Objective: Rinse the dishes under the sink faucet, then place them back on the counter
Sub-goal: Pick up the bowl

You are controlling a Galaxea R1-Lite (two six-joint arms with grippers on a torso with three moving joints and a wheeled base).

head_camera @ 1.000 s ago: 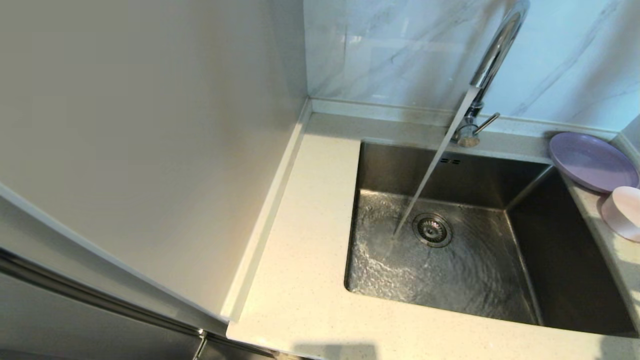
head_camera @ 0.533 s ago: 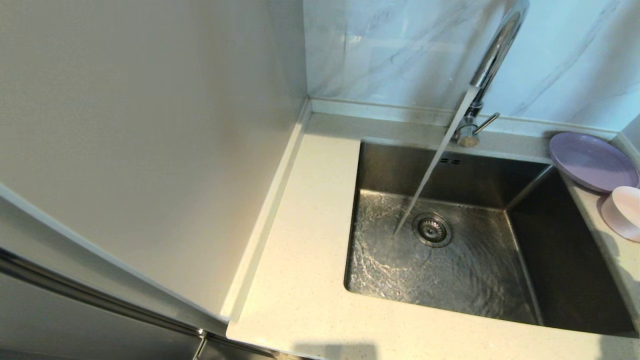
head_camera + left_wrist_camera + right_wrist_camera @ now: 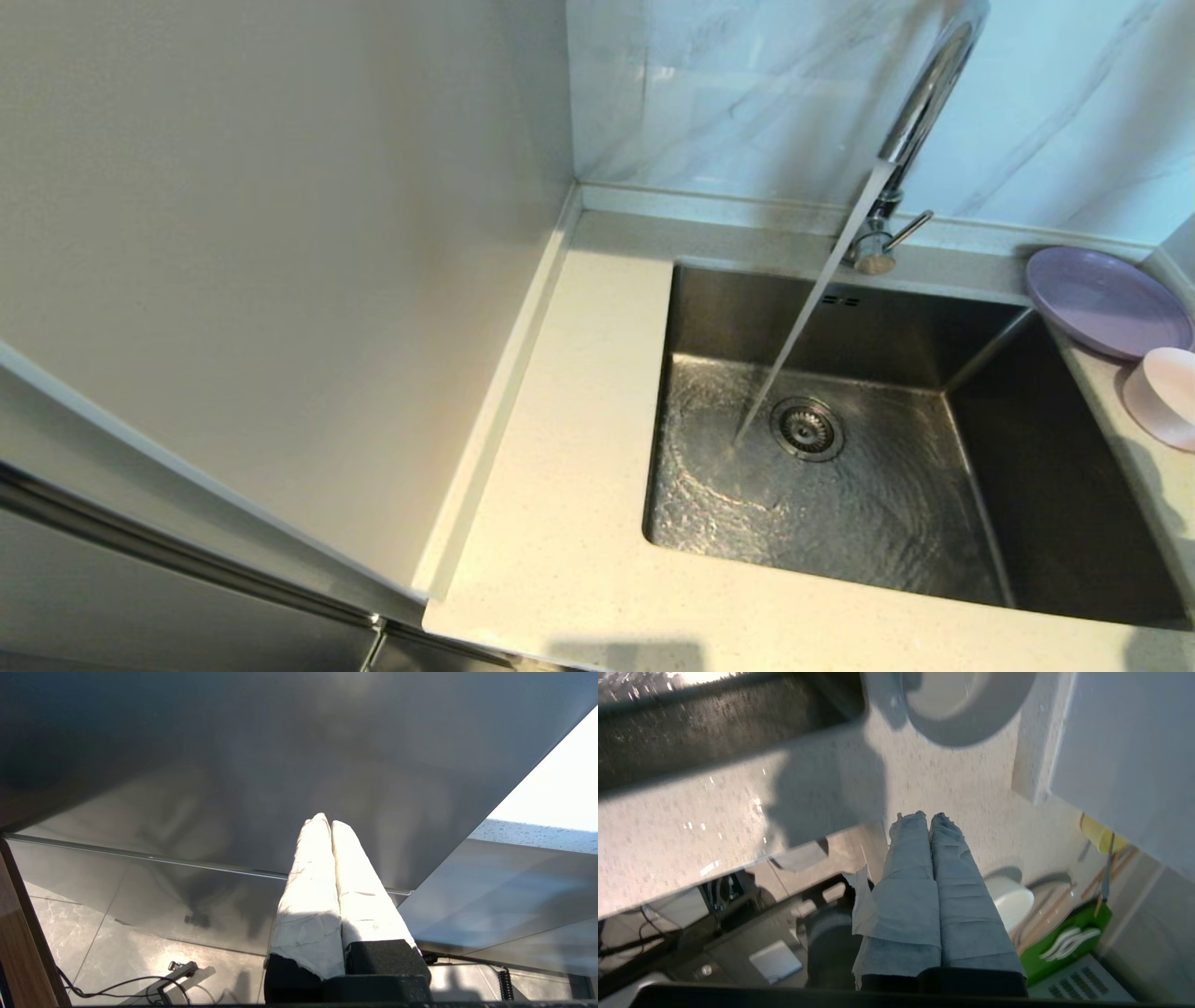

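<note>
The lavender plate [image 3: 1106,301] lies on the counter [image 3: 579,392] at the basin's far right corner. The pale pink bowl [image 3: 1165,397] sits just in front of it, at the head view's right edge. The chrome faucet [image 3: 920,103] pours a slanting stream into the steel basin [image 3: 1055,485]. Neither gripper shows in the head view. In the right wrist view, my right gripper [image 3: 923,815] is shut and empty above the counter [image 3: 962,793], a short way back from the bowl [image 3: 966,704]. My left gripper [image 3: 325,822] is shut and empty, low down in front of a grey cabinet front.
The drain strainer [image 3: 807,429] sits mid-basin under rippling water. A tall cream panel [image 3: 280,233] walls the counter's left side, with marbled tiles behind. Beyond the counter's right end, the right wrist view shows a green package with a white logo, and a white dish [image 3: 1011,903].
The water keeps running and its ripples shift. The pink bowl's outline has changed very slightly at the right edge. Plate and faucet have not moved.
</note>
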